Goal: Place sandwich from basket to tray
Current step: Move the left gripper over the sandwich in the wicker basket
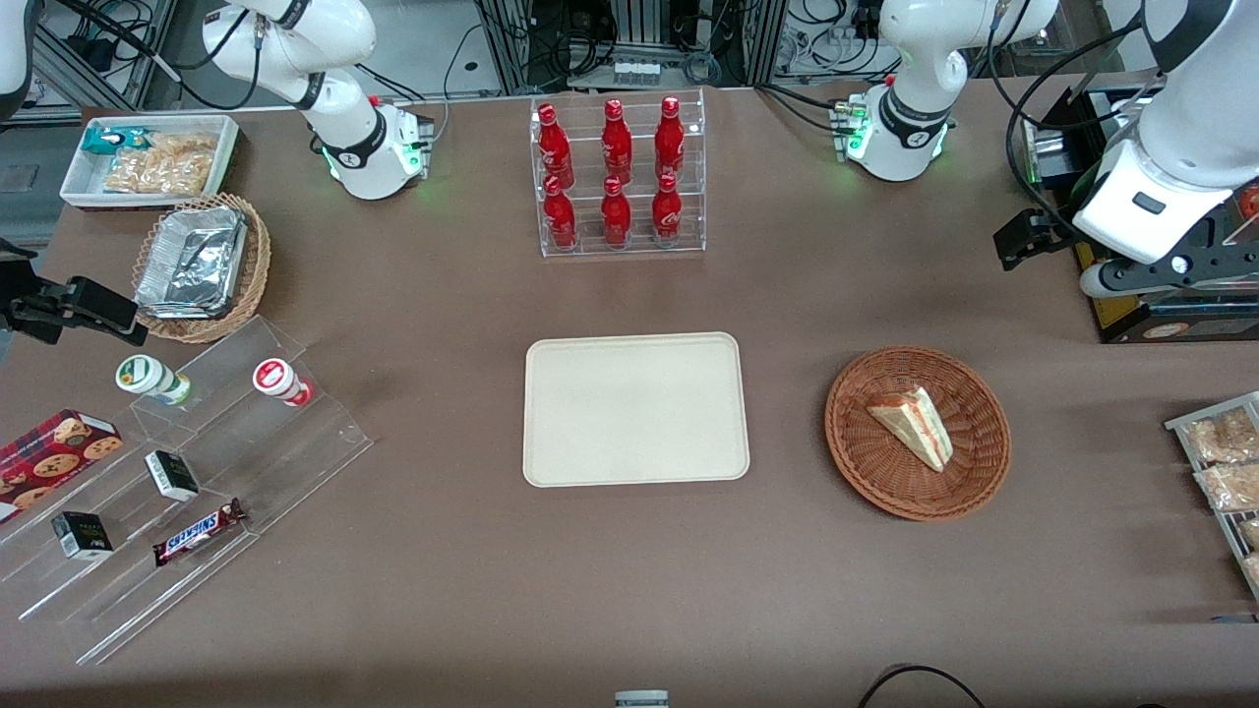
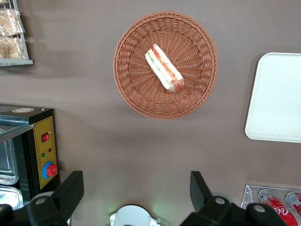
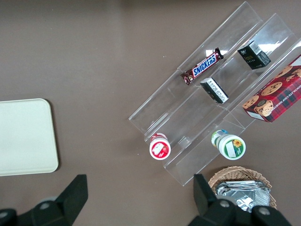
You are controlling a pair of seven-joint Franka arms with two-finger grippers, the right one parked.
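The sandwich (image 1: 915, 425) is a pale triangular wedge with red-orange filling, lying in the round reddish-brown wicker basket (image 1: 856, 472). The cream tray (image 1: 634, 408) lies flat at the table's middle, beside the basket toward the parked arm's end, with nothing on it. My left gripper (image 1: 1028, 241) hangs high above the table, farther from the front camera than the basket, toward the working arm's end. In the left wrist view the gripper (image 2: 136, 188) is open and empty, well apart from the sandwich (image 2: 163, 68), the basket (image 2: 131, 89) and the tray (image 2: 277, 99).
A clear rack of red bottles (image 1: 618, 177) stands farther back than the tray. A black appliance with a yellow panel (image 2: 44, 150) sits under my arm. A grey tray of snack bags (image 1: 1225, 472) lies at the working arm's end. Acrylic steps with snacks (image 1: 187, 472) lie toward the parked arm's end.
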